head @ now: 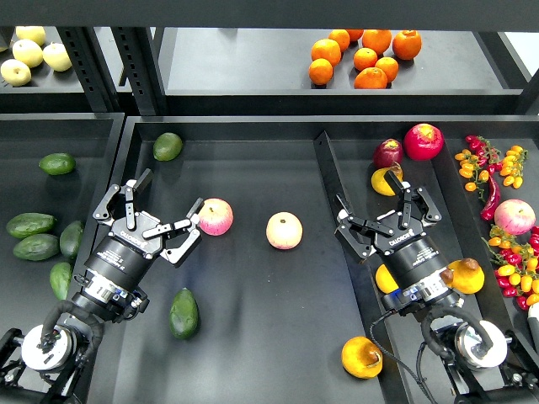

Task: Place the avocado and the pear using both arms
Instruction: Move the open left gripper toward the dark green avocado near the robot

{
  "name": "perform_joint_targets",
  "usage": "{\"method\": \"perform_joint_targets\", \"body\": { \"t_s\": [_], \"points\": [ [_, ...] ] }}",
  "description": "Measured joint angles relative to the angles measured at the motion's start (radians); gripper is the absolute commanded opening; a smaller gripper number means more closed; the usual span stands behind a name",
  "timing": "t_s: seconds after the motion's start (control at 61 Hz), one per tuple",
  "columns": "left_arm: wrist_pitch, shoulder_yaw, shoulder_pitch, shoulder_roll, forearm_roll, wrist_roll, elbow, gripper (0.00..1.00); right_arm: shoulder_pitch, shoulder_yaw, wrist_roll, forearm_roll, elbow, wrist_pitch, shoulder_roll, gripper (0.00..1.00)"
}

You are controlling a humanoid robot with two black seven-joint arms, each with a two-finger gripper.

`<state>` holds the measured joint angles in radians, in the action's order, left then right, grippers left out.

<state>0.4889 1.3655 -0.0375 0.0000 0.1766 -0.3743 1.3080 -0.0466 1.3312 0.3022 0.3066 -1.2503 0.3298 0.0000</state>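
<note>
A dark green glossy avocado [184, 313] lies in the middle tray [253, 353], just below and right of my left arm. My left gripper [162, 209] is open and empty above it, one fingertip close to a pink-yellow apple [215, 216]. A golden pear [361, 356] with an orange-brown patch rests at the middle tray's lower right. My right gripper [381, 206] is open and empty over the right tray. Its tips are just below a yellow pear [386, 179]. Two more pears [465, 275] [386, 279] flank its wrist.
A second apple [284, 230] sits mid-tray and a lighter green fruit [168, 146] at its top left. Several avocados [34, 236] fill the left tray. Red fruits [423, 140] and peppers [493, 181] lie at right. Oranges [362, 55] sit on the back shelf.
</note>
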Motion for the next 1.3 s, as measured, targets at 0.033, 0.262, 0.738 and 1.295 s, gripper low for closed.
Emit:
{"method": "perform_joint_targets", "body": {
  "t_s": [0.033,0.262,0.738,1.295],
  "points": [
    [0.000,0.000,0.001,0.000,0.000,0.000,0.000,0.99,0.000,0.000,0.000,0.000,0.000,0.000,0.000,1.00],
    [0.000,-0.003,0.002,0.000,-0.003,-0.008,0.001,0.99,0.000,0.000,0.000,0.000,0.000,0.001,0.000,1.00],
    [0.000,-0.005,0.004,0.000,-0.005,-0.008,-0.013,0.99,0.002,0.000,0.002,0.000,-0.001,0.005,0.000,1.00],
    [0.000,-0.006,0.012,0.000,0.000,-0.013,-0.016,0.99,0.004,0.000,0.002,0.001,-0.003,0.006,0.000,1.00]
  ]
}}
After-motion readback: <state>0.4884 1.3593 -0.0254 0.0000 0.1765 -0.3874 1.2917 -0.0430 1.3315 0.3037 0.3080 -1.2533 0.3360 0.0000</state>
